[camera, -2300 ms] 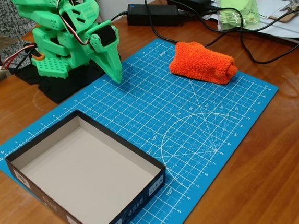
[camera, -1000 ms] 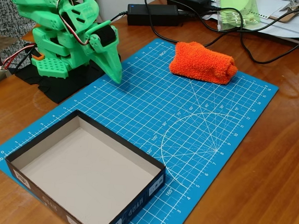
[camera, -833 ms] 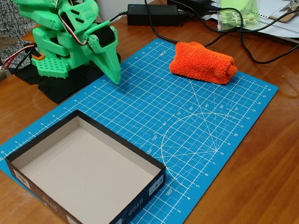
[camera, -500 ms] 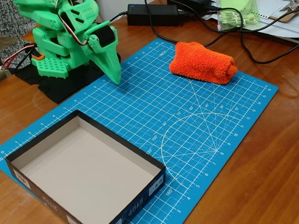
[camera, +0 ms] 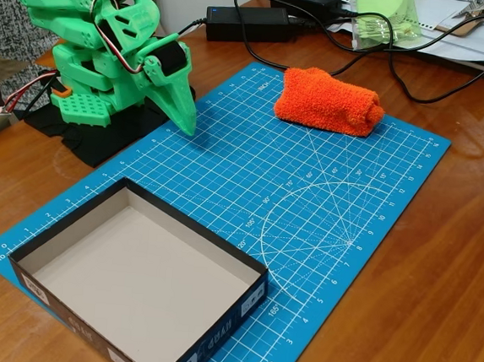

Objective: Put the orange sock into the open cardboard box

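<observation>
**Green arm folded at rest, orange sock lying across the mat from the box**

In the fixed view, a bright green robot arm (camera: 101, 46) sits folded up at the upper left of a wooden bench (camera: 420, 281). Its tool (camera: 185, 118) points down at the left edge of a blue cutting mat (camera: 307, 212), the two fingers pressed together with nothing between them. The orange sock (camera: 329, 101), a fluffy rolled bundle, lies on the far end of the mat, well apart from the tool. The open cardboard box (camera: 144, 278), dark outside and pale grey inside, stands on the mat's near left corner with nothing in it. The stretch of mat between sock and box lies bare. Behind the sock, off the mat, black cables (camera: 404, 72) loop across the bench beside a black power brick (camera: 247, 22) and some papers (camera: 467, 31)
</observation>
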`<action>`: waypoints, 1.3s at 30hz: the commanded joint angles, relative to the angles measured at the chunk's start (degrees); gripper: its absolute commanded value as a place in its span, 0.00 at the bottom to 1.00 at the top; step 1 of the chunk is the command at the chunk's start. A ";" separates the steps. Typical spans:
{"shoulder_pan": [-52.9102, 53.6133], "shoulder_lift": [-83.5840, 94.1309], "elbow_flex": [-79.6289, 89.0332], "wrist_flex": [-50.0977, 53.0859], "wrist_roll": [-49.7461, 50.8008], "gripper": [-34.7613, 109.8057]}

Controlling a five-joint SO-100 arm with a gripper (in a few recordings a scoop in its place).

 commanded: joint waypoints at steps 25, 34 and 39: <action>-18.28 -76.64 -77.17 8.53 -22.24 0.30; -22.41 -90.70 -80.42 1.85 -32.96 0.39; -23.55 -90.70 -78.22 -3.08 -37.27 0.34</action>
